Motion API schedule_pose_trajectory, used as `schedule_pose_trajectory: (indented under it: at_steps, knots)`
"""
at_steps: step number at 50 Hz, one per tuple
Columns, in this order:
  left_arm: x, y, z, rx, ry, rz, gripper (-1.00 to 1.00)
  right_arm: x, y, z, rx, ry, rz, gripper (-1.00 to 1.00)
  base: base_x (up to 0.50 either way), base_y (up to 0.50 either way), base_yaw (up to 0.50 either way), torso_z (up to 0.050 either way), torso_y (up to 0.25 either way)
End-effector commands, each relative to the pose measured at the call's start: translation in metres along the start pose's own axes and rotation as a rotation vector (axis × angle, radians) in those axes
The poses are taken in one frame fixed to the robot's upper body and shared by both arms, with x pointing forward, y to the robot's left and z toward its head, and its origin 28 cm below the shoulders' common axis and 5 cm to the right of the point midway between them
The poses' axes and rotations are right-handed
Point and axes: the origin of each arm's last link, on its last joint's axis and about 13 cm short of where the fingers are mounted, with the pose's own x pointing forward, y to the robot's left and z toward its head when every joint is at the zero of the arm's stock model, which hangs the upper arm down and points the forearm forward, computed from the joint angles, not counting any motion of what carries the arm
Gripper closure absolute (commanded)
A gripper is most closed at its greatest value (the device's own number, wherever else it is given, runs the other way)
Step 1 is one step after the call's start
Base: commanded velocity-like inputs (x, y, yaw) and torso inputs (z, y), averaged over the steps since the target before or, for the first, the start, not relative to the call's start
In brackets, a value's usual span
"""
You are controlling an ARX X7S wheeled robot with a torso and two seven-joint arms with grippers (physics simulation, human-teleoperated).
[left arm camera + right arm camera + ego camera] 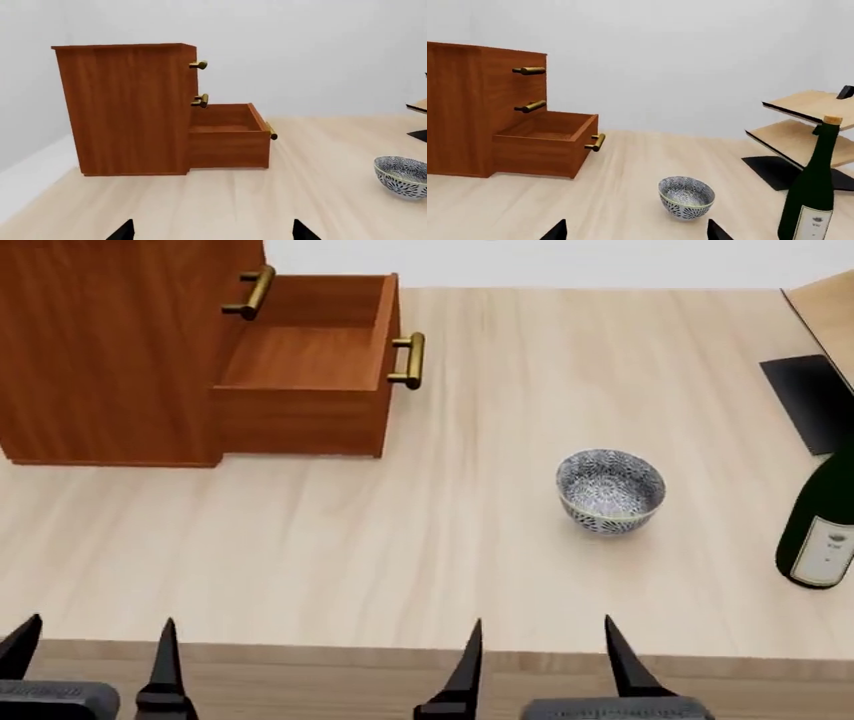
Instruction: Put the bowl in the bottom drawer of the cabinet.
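Observation:
The blue-patterned white bowl (610, 490) (686, 197) (402, 176) stands upright on the pale wooden table, right of the cabinet. The reddish-brown cabinet (114, 340) (123, 107) (460, 107) has its bottom drawer (310, 370) (230, 135) (547, 142) pulled out and empty, brass handle facing the bowl. My left gripper (94, 655) (212, 232) hangs open at the table's near edge, far left of the bowl. My right gripper (541, 660) (635, 231) is open too, at the near edge just short of the bowl, holding nothing.
A dark green wine bottle (821, 525) (812, 192) stands right of the bowl. A pale wooden rack (810, 125) on a black base sits at the far right. The two upper drawers (528, 87) are closed. Bare table (400, 540) lies between bowl and cabinet.

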Motion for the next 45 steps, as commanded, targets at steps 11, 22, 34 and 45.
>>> schedule_pose_trajectory:
  at_steps: [11, 22, 34, 45]
  knots:
    - [-0.037, 0.003, 0.041, 0.010, -0.071, -0.065, -1.00, 0.006, 0.000, 0.030, -0.004, -0.064, -0.001, -1.00, 0.50, 0.00, 0.00, 0.050, 0.037]
    - [-0.077, 0.016, 0.042, 0.023, -0.045, -0.053, -1.00, 0.013, 0.002, 0.031, -0.012, -0.064, 0.002, -1.00, 0.50, 0.00, 0.00, 0.009, 0.005]
    - [-0.080, 0.024, 0.037, 0.032, -0.028, -0.008, -1.00, 0.015, 0.003, 0.028, -0.027, -0.056, -0.003, -1.00, 0.50, 0.02, 0.00, 0.000, 0.000]
    - [-0.079, 0.025, 0.035, 0.014, -0.021, -0.006, -1.00, 0.017, 0.004, 0.025, -0.042, -0.046, -0.007, -1.00, 0.50, 0.13, 0.00, 0.000, 0.000]
